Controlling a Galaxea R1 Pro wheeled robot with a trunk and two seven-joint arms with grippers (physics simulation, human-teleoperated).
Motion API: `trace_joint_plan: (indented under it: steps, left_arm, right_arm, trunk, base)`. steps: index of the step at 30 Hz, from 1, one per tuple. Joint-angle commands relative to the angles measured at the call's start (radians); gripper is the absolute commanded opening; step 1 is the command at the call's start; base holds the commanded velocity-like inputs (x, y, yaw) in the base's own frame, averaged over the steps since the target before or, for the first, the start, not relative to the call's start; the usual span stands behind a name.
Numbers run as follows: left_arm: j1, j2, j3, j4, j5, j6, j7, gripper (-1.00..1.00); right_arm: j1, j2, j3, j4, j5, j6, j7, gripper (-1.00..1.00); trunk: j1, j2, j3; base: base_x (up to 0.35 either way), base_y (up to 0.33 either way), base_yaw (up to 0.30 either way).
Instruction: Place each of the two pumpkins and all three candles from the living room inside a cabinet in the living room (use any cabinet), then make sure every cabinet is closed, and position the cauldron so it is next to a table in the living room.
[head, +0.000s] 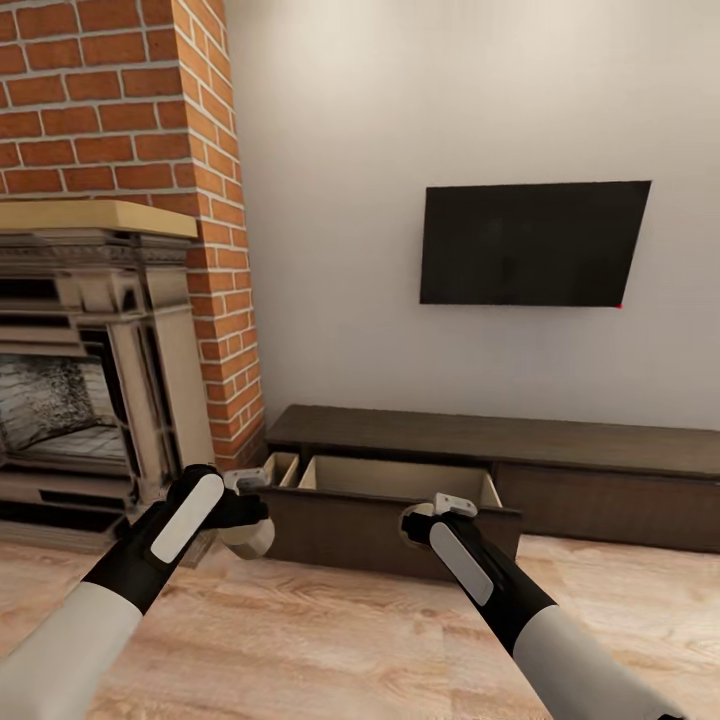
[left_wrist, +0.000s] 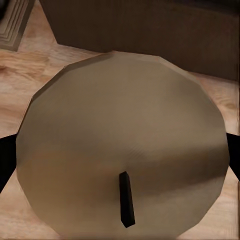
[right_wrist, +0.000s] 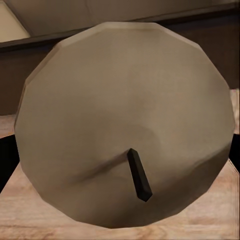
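The cabinet (head: 580, 445) runs low and dark brown along the wall under the TV, with a wide drawer (head: 395, 478) pulled out, tan inside. My left gripper (head: 248, 512) is shut on a grey-brown candle (head: 250, 540), just left of the drawer above the floor. My right gripper (head: 436, 512) is shut on another candle (head: 411, 524) at the wide drawer's front edge. In the left wrist view the candle (left_wrist: 120, 130) shows its flat top and dark wick between black fingers (left_wrist: 5, 160). The right wrist view shows its candle (right_wrist: 125, 120) the same way.
A stone fireplace (head: 90, 380) with a tan mantel and a brick chimney (head: 215, 200) stand at the left, close to my left arm. A black TV (head: 530, 243) hangs on the wall. Light wood floor (head: 330, 640) stretches in front of the cabinet.
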Motion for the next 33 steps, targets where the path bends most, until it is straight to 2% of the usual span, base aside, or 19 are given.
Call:
trace_joint_plan:
  steps: [1, 9, 22, 33]
  left_arm:
    - [-0.001, 0.001, -0.003, -0.001, 0.009, 0.001, 0.010, -1.00]
    - [-0.001, 0.001, -0.004, -0.001, 0.006, 0.001, 0.011, -1.00]
    - [-0.001, 0.000, -0.008, -0.001, -0.002, 0.001, 0.013, -1.00]
    - [-0.001, 0.000, -0.004, 0.000, 0.001, 0.001, 0.009, -1.00]
  right_arm:
    - [-0.001, 0.000, 0.003, -0.001, -0.007, -0.001, -0.007, -1.00]
    - [-0.001, 0.000, 0.003, -0.001, -0.007, -0.001, -0.007, -1.00]
    - [-0.001, 0.000, 0.003, -0.001, -0.006, -0.001, -0.007, -1.00]
    - [-0.002, 0.005, 0.004, -0.002, -0.006, 0.002, -0.008, -1.00]
  trunk:
    - [0.000, -0.001, 0.000]
    - [0.000, -0.001, 0.005]
    - [-0.050, 0.090, 0.055]
    - [-0.092, 0.167, 0.090]
  base:
    - [0.000, 0.000, -0.274]
    - [0.000, 0.000, -0.273]
    - [0.000, 0.000, -0.258]
    - [0.000, 0.000, -0.036]
